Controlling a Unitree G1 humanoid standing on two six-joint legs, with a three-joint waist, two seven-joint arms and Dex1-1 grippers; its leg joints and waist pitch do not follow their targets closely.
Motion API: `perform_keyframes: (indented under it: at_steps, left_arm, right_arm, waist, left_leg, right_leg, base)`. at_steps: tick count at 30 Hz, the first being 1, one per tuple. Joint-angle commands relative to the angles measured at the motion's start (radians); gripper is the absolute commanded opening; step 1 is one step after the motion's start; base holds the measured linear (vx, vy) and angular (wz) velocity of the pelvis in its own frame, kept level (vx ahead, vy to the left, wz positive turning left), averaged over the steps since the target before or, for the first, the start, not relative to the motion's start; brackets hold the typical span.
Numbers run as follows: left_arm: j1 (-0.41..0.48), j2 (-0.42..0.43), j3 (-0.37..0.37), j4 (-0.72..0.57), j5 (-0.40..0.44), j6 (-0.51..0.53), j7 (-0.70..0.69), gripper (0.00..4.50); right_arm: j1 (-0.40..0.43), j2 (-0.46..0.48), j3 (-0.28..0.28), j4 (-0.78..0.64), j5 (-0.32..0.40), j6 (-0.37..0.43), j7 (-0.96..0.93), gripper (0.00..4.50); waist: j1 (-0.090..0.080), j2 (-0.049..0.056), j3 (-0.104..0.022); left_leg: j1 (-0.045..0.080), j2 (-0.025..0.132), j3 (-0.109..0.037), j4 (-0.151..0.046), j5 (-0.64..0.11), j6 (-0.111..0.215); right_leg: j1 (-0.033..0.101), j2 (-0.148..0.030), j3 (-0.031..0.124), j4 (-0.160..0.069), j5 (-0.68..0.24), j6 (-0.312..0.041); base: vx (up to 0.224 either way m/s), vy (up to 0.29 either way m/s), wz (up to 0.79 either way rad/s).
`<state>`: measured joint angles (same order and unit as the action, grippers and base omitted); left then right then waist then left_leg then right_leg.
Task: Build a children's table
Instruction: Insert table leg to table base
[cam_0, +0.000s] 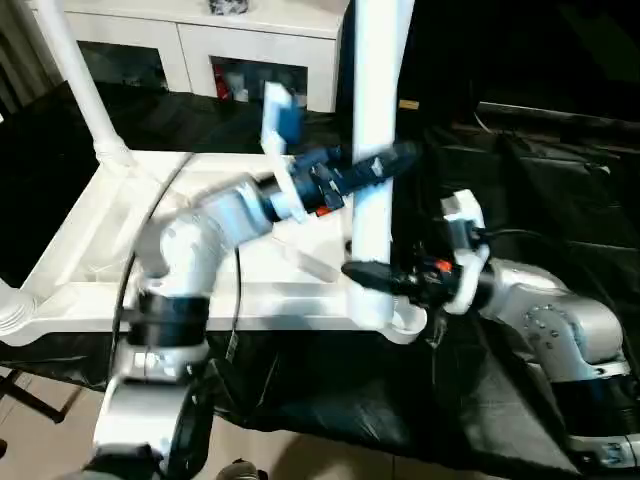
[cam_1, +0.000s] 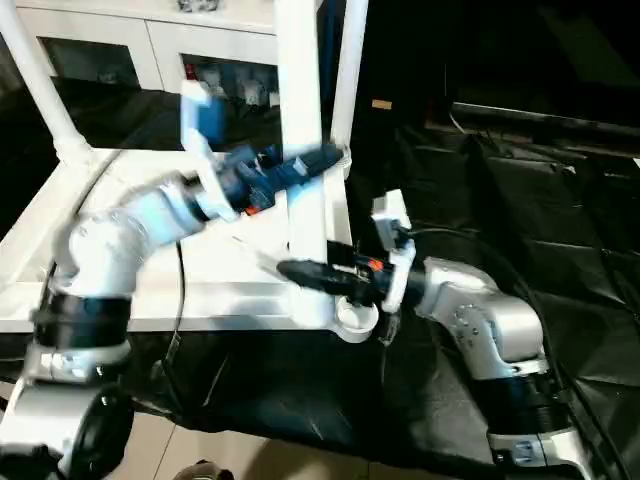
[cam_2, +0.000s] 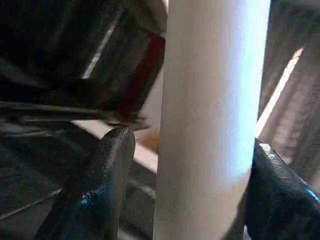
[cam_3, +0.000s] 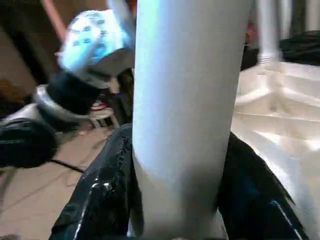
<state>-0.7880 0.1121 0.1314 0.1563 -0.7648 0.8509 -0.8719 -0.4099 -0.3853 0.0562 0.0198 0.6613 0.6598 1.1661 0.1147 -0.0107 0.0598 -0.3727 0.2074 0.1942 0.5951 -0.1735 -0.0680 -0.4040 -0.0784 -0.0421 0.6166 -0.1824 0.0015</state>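
Right gripper: in the head views its black fingers reach in level from the right and close around the foot of the near-right leg, just above the corner socket.
Left gripper: higher on the same leg, coming in from the left; the forearm slants up across the table top.
Table top: lies upside down, ribbed side up, on black sheeting, with a white cabinet behind it.
Progress: three legs stand upright, a far-left leg, a far-right leg and the near-left one. The near-right socket looks empty, so one leg is left; the held leg is not yet seated.
Left wrist view: the leg stands between the two fingers. One finger sits apart from the tube, the other close against it, so the grasp looks slack, likely letting go.
Right wrist view: both fingers press against the leg's sides, clenched on it, with the ribbed underside just beside.
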Motion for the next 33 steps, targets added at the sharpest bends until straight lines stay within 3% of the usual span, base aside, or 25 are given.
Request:
perform_keyframes:
  at_steps: [1,3,6,8,10,12,14,15,16,19,20,21,25,27,28,29,33]
  left_arm:
    - [-0.022,0.009,0.036,0.019,-0.035,0.019,-0.006,2.83]
    - [-0.024,0.009,0.037,0.02,-0.038,0.02,-0.007,2.83]
    - [-0.016,0.02,0.008,0.013,-0.02,0.006,-0.018,2.41]
    - [-0.011,0.017,0.005,0.011,-0.012,0.0,-0.007,2.44]
    - [-0.008,0.012,0.001,0.011,0.005,-0.016,0.011,2.05]
    - [-0.01,0.009,-0.003,0.01,0.014,-0.029,0.021,2.04]
    - [-0.013,-0.003,0.005,0.01,0.02,-0.038,0.056,1.84]
    - [-0.013,-0.003,0.005,0.01,0.02,-0.038,0.056,1.81]
    - [-0.015,-0.009,0.003,0.01,0.045,-0.065,0.09,1.83]
    - [-0.017,-0.013,-0.006,0.012,0.087,-0.104,0.136,1.78]
    - [-0.018,-0.016,-0.009,0.015,0.107,-0.115,0.169,1.77]
    - [-0.02,-0.017,-0.021,0.014,0.147,-0.136,0.218,1.77]
    - [-0.023,-0.021,-0.05,0.0,0.221,-0.165,0.307,1.77]
    - [-0.024,-0.026,-0.054,-0.006,0.229,-0.166,0.324,1.77]
    - [-0.027,-0.03,-0.063,-0.011,0.241,-0.168,0.342,1.77]
    - [-0.029,-0.033,-0.068,-0.013,0.248,-0.172,0.352,1.77]
    - [-0.034,-0.045,-0.08,-0.006,0.268,-0.19,0.371,1.77]
  right_arm:
    - [-0.003,-0.022,-0.004,-0.035,0.035,0.016,0.045,1.88]
    - [-0.004,-0.023,-0.004,-0.034,0.035,0.017,0.047,1.88]
    - [-0.017,-0.024,-0.003,-0.025,0.028,0.019,0.039,1.88]
    - [-0.02,-0.024,-0.004,-0.025,0.029,0.02,0.034,1.88]
    - [-0.023,-0.025,-0.008,-0.025,0.031,0.022,0.032,1.87]
    - [-0.024,-0.026,-0.01,-0.027,0.032,0.023,0.029,1.87]
    - [-0.027,-0.02,-0.004,-0.02,-0.02,-0.022,-0.015,1.87]
    - [-0.027,-0.02,-0.004,-0.02,-0.02,-0.022,-0.015,1.87]
    - [-0.041,-0.008,-0.012,0.007,-0.035,-0.021,-0.058,2.43]
    - [-0.06,0.012,-0.027,0.041,-0.059,-0.031,-0.121,2.57]
    - [-0.068,0.019,-0.032,0.054,-0.073,-0.036,-0.152,2.82]
    - [-0.082,0.028,-0.035,0.072,-0.103,-0.048,-0.203,2.82]
    - [-0.111,0.05,-0.044,0.112,-0.154,-0.062,-0.306,2.99]
    - [-0.119,0.058,-0.048,0.121,-0.16,-0.058,-0.335,2.99]
    - [-0.128,0.067,-0.048,0.131,-0.171,-0.058,-0.363,2.99]
    - [-0.134,0.072,-0.045,0.136,-0.182,-0.055,-0.382,2.99]
    - [-0.147,0.074,-0.017,0.147,-0.22,-0.022,-0.434,2.99]
  waist:
    - [0.005,-0.015,-0.072]
    - [0.006,-0.013,-0.073]
    - [0.007,-0.009,-0.075]
    - [0.007,-0.011,-0.075]
    - [0.007,-0.011,-0.076]
    - [0.007,-0.012,-0.076]
    - [0.007,-0.014,-0.075]
    - [0.007,-0.014,-0.075]
    - [0.007,-0.014,-0.074]
    - [0.002,-0.014,-0.073]
    - [0.004,-0.013,-0.074]
    - [0.003,-0.011,-0.074]
    - [0.001,-0.016,-0.078]
    - [0.003,-0.014,-0.079]
    - [0.002,-0.021,-0.079]
    - [0.003,-0.016,-0.08]
    - [0.003,-0.022,-0.078]
  left_leg:
    - [0.012,0.012,-0.009,-0.06,-0.158,0.024]
    - [0.01,0.013,-0.01,-0.06,-0.145,0.025]
    - [0.011,0.014,-0.01,-0.059,-0.13,0.027]
    - [0.01,0.013,-0.009,-0.059,-0.127,0.027]
    - [0.01,0.014,-0.01,-0.059,-0.124,0.028]
    - [0.01,0.014,-0.009,-0.059,-0.123,0.029]
    - [0.009,0.013,-0.009,-0.059,-0.121,0.026]
    - [0.009,0.013,-0.009,-0.059,-0.124,0.023]
    - [0.009,0.013,-0.009,-0.059,-0.128,0.023]
    - [0.01,0.014,-0.01,-0.06,-0.138,0.009]
    - [0.013,0.013,-0.009,-0.06,-0.142,0.009]
    - [0.011,0.015,-0.011,-0.061,-0.136,0.003]
    - [0.01,0.013,-0.011,-0.06,-0.112,-0.001]
    - [0.009,0.012,-0.01,-0.059,-0.097,0.006]
    - [0.009,0.012,-0.009,-0.058,-0.091,0.011]
    - [0.008,0.012,-0.009,-0.057,-0.078,0.017]
    - [0.007,0.012,-0.007,-0.057,-0.08,0.021]
  right_leg:
    - [0.054,-0.049,0.028,-0.07,-0.183,-0.217]
    - [0.054,-0.05,0.028,-0.068,-0.17,-0.219]
    - [0.054,-0.051,0.028,-0.066,-0.155,-0.216]
    - [0.055,-0.05,0.028,-0.065,-0.145,-0.22]
    - [0.055,-0.05,0.028,-0.064,-0.134,-0.222]
    - [0.056,-0.05,0.028,-0.065,-0.134,-0.221]
    - [0.056,-0.051,0.028,-0.064,-0.136,-0.22]
    - [0.055,-0.051,0.028,-0.065,-0.145,-0.216]
    - [0.056,-0.051,0.029,-0.067,-0.156,-0.213]
    - [0.053,-0.052,0.029,-0.071,-0.183,-0.196]
    - [0.053,-0.051,0.029,-0.071,-0.195,-0.187]
    - [0.053,-0.051,0.029,-0.07,-0.191,-0.184]
    - [0.054,-0.048,0.029,-0.065,-0.147,-0.181]
    - [0.055,-0.048,0.029,-0.06,-0.11,-0.191]
    - [0.056,-0.047,0.029,-0.06,-0.101,-0.192]
    - [0.055,-0.048,0.029,-0.057,-0.079,-0.201]
    - [0.056,-0.048,0.029,-0.057,-0.081,-0.205]
  base:
    - [0.0,0.0,0.0]
    - [0.0,0.0,0.0]
    - [0.0,0.0,0.0]
    - [0.0,0.0,0.0]
    - [0.0,0.0,0.0]
    - [0.0,0.0,0.0]
    - [0.0,0.0,0.0]
    - [0.0,0.0,0.0]
    - [0.0,0.0,0.0]
    - [0.0,0.0,0.0]
    - [0.0,0.0,0.0]
    - [0.0,0.0,0.0]
    - [0.0,0.0,0.0]
    - [0.0,0.0,0.0]
    - [0.0,0.0,0.0]
    - [0.0,0.0,0.0]
    - [0.0,0.0,0.0]
